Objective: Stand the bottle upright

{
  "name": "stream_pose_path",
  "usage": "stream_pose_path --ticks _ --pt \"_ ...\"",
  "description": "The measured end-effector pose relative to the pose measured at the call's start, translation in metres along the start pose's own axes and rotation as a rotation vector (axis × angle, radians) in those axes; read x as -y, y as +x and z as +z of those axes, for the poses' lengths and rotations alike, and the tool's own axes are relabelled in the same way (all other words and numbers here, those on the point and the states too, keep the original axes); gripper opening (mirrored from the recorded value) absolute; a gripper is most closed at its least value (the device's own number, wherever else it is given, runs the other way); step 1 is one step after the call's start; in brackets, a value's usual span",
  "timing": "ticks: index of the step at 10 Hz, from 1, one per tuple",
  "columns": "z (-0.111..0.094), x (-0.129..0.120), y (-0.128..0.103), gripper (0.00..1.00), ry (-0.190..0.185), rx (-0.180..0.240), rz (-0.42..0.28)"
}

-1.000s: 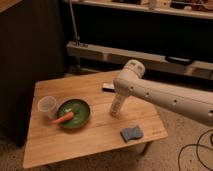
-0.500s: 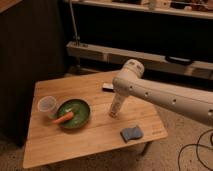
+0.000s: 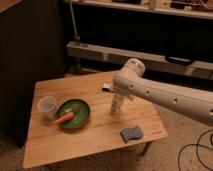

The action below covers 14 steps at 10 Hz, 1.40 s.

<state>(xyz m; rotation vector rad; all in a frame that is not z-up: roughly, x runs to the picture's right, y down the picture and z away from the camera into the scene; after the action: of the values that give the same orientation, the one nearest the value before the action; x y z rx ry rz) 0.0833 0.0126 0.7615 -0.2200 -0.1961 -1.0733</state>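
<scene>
One bottle (image 3: pixel 117 106) now stands upright on the tabletop (image 3: pixel 95 132); gripper (image 3: pixel 119 98) has just let go, fingers released around it (task looks essentially done).

One wooden table (image 3: pixel 95 135); one bottle (image 3: pixel 117 104), green bowl (image 3: pixel 74 113), carrot (image 3: pixel 63 119), clear cup (image 3: pixel 48 106), blue sponge (image 3: pixel 131 133), gripper (image 3: pixel 119 98) above bottle.

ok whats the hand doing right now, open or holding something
hand: down over the bottle on the wooden table, right of the green bowl; open; whether it touches the bottle cannot be told.
</scene>
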Motion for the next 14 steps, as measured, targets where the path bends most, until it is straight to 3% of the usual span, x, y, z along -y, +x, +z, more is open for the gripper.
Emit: stream_pose_path --ticks 1,4,5,8,9,10,14 --pt "0.0 -0.001 0.005 0.8 0.012 0.06 0.035" --pt "0.005 -0.014 0.033 0.8 0.082 0.43 0.249" --pt "0.007 -0.018 0.044 0.8 0.122 0.577 0.344" --pt "0.002 -0.038 0.065 0.8 0.227 0.813 0.464" --pt "0.0 -0.042 0.068 0.8 0.25 0.846 0.476" --pt "-0.005 -0.042 0.072 0.8 0.266 0.854 0.482" --pt "-0.006 -0.042 0.075 0.8 0.27 0.85 0.484"
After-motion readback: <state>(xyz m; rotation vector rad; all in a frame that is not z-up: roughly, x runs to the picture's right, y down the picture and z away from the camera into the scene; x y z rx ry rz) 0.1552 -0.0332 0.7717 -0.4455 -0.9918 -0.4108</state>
